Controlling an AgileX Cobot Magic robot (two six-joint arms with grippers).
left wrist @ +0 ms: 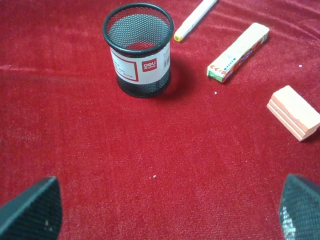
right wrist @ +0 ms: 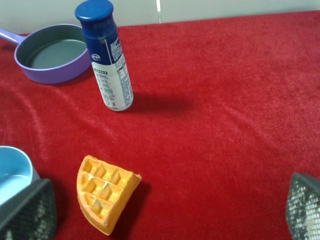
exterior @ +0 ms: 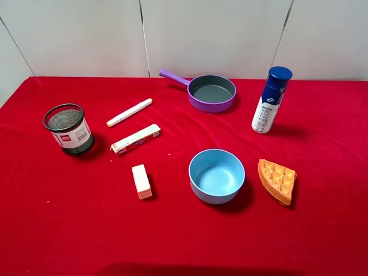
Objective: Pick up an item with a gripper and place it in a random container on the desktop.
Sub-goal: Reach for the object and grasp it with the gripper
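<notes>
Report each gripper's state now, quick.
Left gripper: open, holding nothing.
Right gripper: open, holding nothing.

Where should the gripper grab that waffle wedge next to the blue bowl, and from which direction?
From above, likely with the right gripper, pinching the waffle wedge across its thick side edges: it lies flat, grid up, clear of the blue bowl.

Red desktop (exterior: 52,218) matt felt-like cloth; pen cup (exterior: 68,129) black wire mesh; bowl (exterior: 217,175) smooth.
</notes>
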